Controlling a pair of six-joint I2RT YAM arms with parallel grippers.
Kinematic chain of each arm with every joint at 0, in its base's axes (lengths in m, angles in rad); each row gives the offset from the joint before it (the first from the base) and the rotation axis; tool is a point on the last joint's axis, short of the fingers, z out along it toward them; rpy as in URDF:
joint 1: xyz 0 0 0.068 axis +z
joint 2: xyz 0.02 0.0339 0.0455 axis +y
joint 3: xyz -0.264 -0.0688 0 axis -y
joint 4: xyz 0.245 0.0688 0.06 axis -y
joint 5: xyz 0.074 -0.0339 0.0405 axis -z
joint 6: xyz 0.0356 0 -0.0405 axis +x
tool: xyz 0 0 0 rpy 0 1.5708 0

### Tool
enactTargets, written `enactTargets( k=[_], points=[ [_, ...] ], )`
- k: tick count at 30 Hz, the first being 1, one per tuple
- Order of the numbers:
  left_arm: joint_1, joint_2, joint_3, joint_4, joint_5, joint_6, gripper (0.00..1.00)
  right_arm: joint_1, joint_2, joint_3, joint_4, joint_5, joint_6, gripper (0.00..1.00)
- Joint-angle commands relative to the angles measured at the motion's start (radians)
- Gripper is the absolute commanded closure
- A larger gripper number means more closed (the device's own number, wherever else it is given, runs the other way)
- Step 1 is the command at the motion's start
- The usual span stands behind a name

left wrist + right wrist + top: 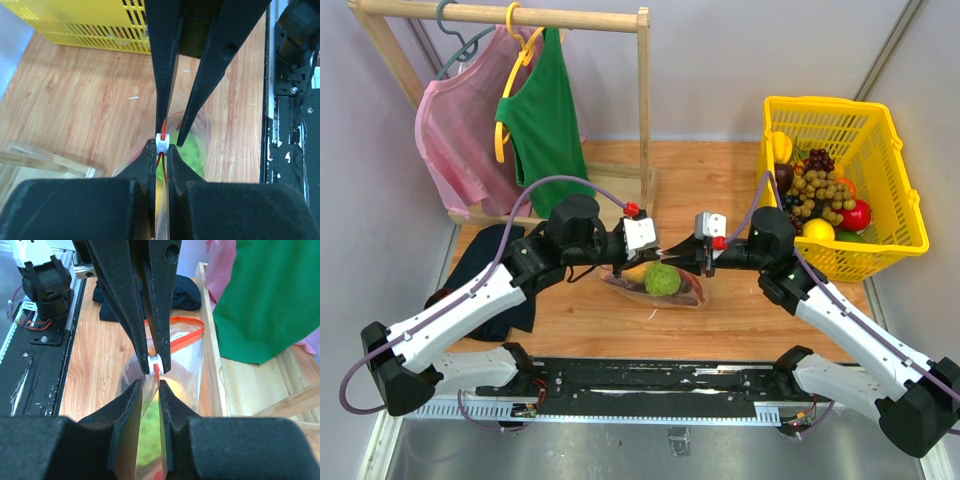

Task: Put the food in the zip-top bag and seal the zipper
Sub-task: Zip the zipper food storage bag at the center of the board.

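Observation:
The zip-top bag point(620, 284) hangs between my two grippers over the wooden table. Inside it I see the green bumpy ball point(663, 279) and an orange-yellow fruit point(635, 272); the other food is hidden. My left gripper point(656, 255) is shut on the white slider point(163, 141) of the orange-red zipper point(187, 332). Behind the slider the zipper still gapes in a loop. My right gripper point(686, 257) faces the left one, tips almost touching. Its jaws point(151, 385) are slightly open around the bag's top edge just beside the slider, with bunched plastic between them.
A yellow basket point(895, 200) with more toy fruit stands at the right. A wooden clothes rack point(643, 100) with a pink and a green shirt stands at the back left. A dark cloth point(485, 265) lies on the left, under my left arm.

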Motion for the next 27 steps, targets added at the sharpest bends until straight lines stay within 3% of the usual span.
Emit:
enactTargets(
  k=[1,6,9,10,14,18,27],
  points=[
    [-0.004,0.0,0.01,0.054,0.068,0.001,1.0,-0.019,0.02,0.035,0.006,-0.061,-0.014,0.75],
    [-0.004,0.015,0.014,0.08,0.118,-0.013,1.0,-0.016,0.047,0.041,0.016,-0.063,0.0,0.71],
    [-0.004,0.021,0.012,0.084,0.11,-0.026,0.99,-0.016,0.059,0.05,0.009,-0.047,0.002,0.97],
    [-0.004,0.019,0.009,0.088,0.1,-0.035,0.98,-0.017,0.059,0.05,0.007,-0.04,0.003,0.99],
    [-0.004,0.0,-0.024,0.122,0.066,-0.077,0.79,-0.017,0.046,0.04,0.028,-0.026,0.013,0.99],
    [-0.004,-0.017,-0.052,0.158,0.06,-0.111,0.68,-0.016,0.038,0.033,0.043,-0.02,0.022,0.99],
    [-0.004,-0.007,-0.06,0.191,0.062,-0.144,0.65,-0.017,0.042,0.034,0.05,-0.017,0.034,0.99]
  ],
)
